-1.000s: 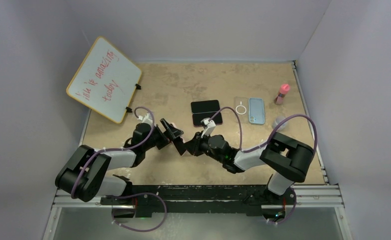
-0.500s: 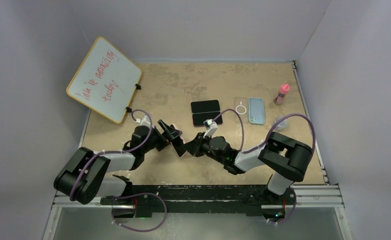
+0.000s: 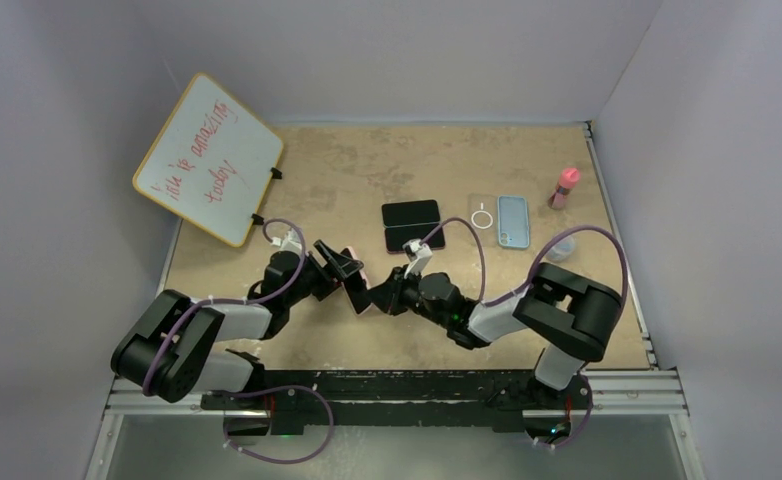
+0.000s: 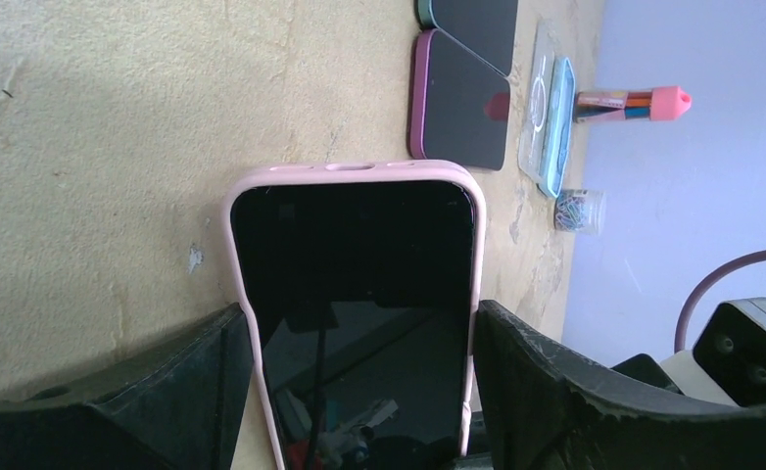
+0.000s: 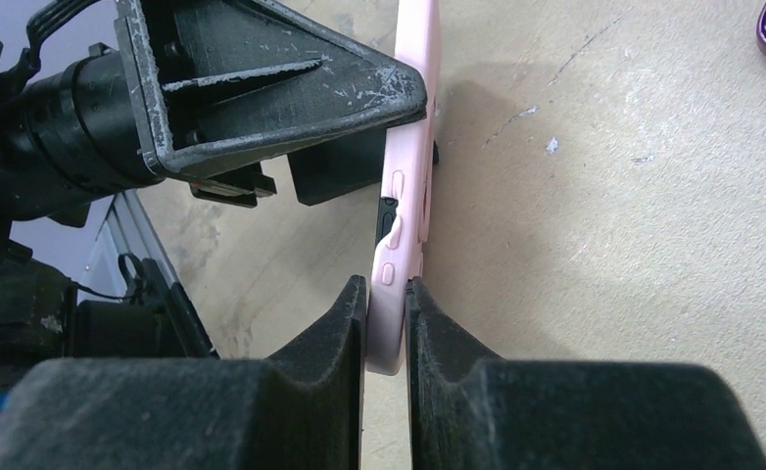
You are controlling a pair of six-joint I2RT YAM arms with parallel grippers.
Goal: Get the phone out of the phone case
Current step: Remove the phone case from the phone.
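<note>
A black phone sits in a pink case. Both grippers hold it above the table near its front middle. My left gripper is shut across the case's two long sides. My right gripper is shut on one end of the pink case, pinching it front to back. In the top view the left gripper and right gripper meet at the phone, of which the black face and a pink edge show.
Two dark phones lie side by side behind the grippers. A clear case and a light blue phone lie at the right. A pink-capped tube and a small cup stand near the right edge. A whiteboard leans at the back left.
Both grippers and the phone have stayed almost in place. The left gripper has closed on the case; the right grip is unchanged.
</note>
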